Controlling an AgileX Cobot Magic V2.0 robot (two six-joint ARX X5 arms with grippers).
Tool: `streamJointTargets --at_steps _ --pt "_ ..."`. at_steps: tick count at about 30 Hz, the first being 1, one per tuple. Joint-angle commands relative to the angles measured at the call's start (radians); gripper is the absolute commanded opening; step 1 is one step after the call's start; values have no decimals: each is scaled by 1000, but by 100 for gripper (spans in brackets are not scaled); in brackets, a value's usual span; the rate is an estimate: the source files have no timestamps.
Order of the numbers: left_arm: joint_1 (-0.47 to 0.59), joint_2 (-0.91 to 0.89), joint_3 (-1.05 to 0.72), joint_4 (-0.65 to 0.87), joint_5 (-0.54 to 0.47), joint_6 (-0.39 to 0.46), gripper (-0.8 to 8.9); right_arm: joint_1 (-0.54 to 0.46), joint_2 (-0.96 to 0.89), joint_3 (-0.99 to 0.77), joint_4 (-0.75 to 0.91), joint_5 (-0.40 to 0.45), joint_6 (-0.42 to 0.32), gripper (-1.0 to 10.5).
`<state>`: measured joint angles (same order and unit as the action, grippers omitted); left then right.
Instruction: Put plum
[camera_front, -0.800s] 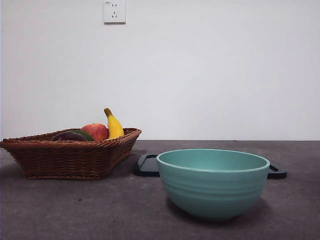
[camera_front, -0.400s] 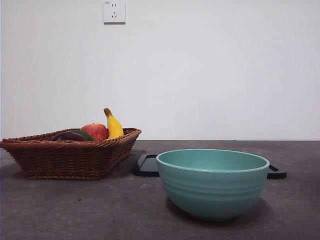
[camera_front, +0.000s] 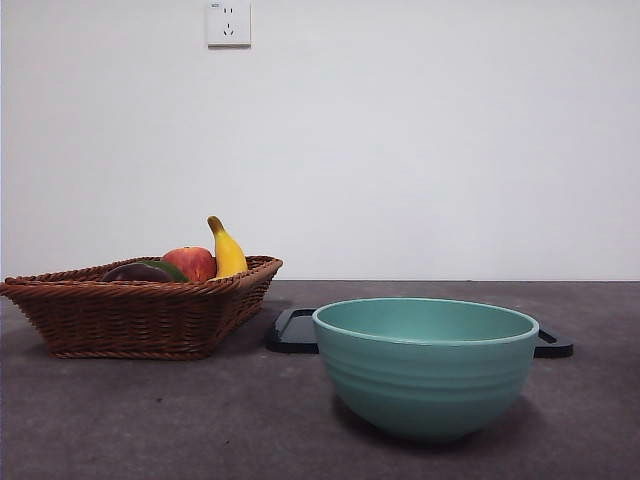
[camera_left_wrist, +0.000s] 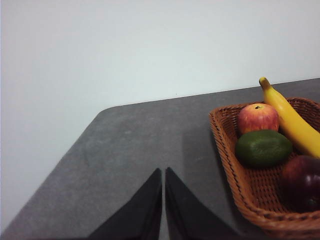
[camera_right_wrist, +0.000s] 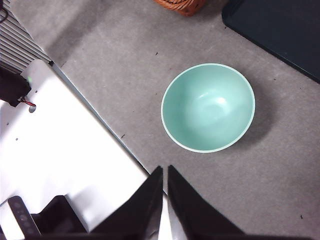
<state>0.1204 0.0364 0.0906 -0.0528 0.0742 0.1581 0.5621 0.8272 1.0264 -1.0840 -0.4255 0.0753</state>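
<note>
At the left of the front frame, your plum (camera_front: 135, 272) sits in the wicker basket (camera_front: 140, 315).

You can see it as a dark dome just over the rim, touching the green fruit (camera_front: 168, 268), with the apple (camera_front: 191, 262) and banana (camera_front: 227, 251) behind them. To the right of centre stands the teal bowl (camera_front: 426, 366), and a black tray (camera_front: 298, 331) lies behind it on the grey table (camera_front: 150, 420). Your left gripper (camera_left_wrist: 163, 187) hangs over bare table beside the basket (camera_left_wrist: 235, 170), its jaws pressed together, with the plum (camera_left_wrist: 301, 182) at the frame's lower right, just beside the green fruit (camera_left_wrist: 263, 148). Your right gripper (camera_right_wrist: 164, 185) hangs high, jaws likewise pressed together, with the bowl (camera_right_wrist: 208, 107) in mid-frame, nothing in it.
</note>
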Motion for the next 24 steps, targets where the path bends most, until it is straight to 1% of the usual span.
streamJointTargets --at_steps 1,8,11,13,18,24 --pt "5 -24 -32 15 -4 -32 8 7 7 14 9 -4 -9 6" --pt "4 -34 -80 -12 -3 -85 8 7 7 14 10 -4 -9 6" --pt "4 -34 -79 -61 -2 -121 8 7 7 14 10 -4 -8 6" --pt "4 -34 -79 -88 -2 -129 8 7 7 14 10 -4 -8 6" --pt "4 -34 -79 -132 -2 -203 8 7 7 14 10 -4 -8 6" --pt "4 -34 -79 -134 -2 -204 8 7 7 14 10 -4 -8 6"
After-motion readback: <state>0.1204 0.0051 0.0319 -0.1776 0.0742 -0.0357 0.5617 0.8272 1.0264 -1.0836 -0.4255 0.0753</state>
